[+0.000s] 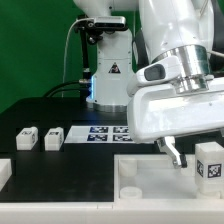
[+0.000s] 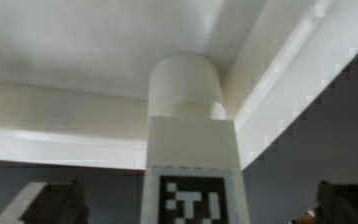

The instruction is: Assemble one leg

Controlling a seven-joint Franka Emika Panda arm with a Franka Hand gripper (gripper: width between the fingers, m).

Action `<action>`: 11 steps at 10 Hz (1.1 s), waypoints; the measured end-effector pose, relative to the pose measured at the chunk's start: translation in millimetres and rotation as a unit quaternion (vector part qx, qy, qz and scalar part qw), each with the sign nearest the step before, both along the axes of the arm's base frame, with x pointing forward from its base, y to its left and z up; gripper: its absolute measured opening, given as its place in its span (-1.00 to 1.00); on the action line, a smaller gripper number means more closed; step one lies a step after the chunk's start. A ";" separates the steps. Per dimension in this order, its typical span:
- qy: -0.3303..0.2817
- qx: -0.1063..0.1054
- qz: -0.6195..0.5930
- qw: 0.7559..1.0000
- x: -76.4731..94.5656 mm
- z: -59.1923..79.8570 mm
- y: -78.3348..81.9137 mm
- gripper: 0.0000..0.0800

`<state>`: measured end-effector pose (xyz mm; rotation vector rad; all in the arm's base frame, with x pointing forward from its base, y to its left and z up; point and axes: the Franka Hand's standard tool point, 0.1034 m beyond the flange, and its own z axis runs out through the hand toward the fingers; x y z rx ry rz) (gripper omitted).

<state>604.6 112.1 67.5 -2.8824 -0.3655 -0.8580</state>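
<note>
A white leg (image 2: 194, 130) with a black-and-white tag stands between my fingers, in a corner of the white tray-shaped piece (image 2: 87, 60). In the wrist view there is a gap between the leg and each dark fingertip (image 2: 43, 205). My gripper (image 2: 197, 205) is open around the leg and does not touch it. In the exterior view the same leg (image 1: 209, 165) is at the far right over the tray-shaped piece (image 1: 150, 185), and my gripper (image 1: 198, 160) hangs round it with one finger (image 1: 175, 155) showing. Two more legs (image 1: 25, 138) (image 1: 53, 137) lie on the table at the exterior view's left.
The marker board (image 1: 108, 132) lies behind the tray-shaped piece, in front of the arm's base (image 1: 110, 80). A further white part (image 1: 5, 172) sits at the exterior view's left edge. The table top is black.
</note>
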 end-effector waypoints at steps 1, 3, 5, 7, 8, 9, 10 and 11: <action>0.000 0.000 0.000 1.000 0.0 0.0 0.0 0.62; 0.008 -0.001 -0.001 1.000 5.4 11.0 -1.0 0.62; 0.027 -0.004 0.002 1.000 15.4 27.9 -2.2 0.62; 0.091 -0.004 0.012 0.996 22.9 33.2 6.8 0.62; 0.138 -0.004 0.015 0.990 31.1 37.2 12.1 0.62; 0.196 -0.007 0.017 0.981 30.0 33.3 14.9 0.62; 0.251 -0.010 0.024 0.968 29.0 28.3 14.0 0.62; 0.281 -0.012 0.031 0.959 30.5 23.5 9.6 0.62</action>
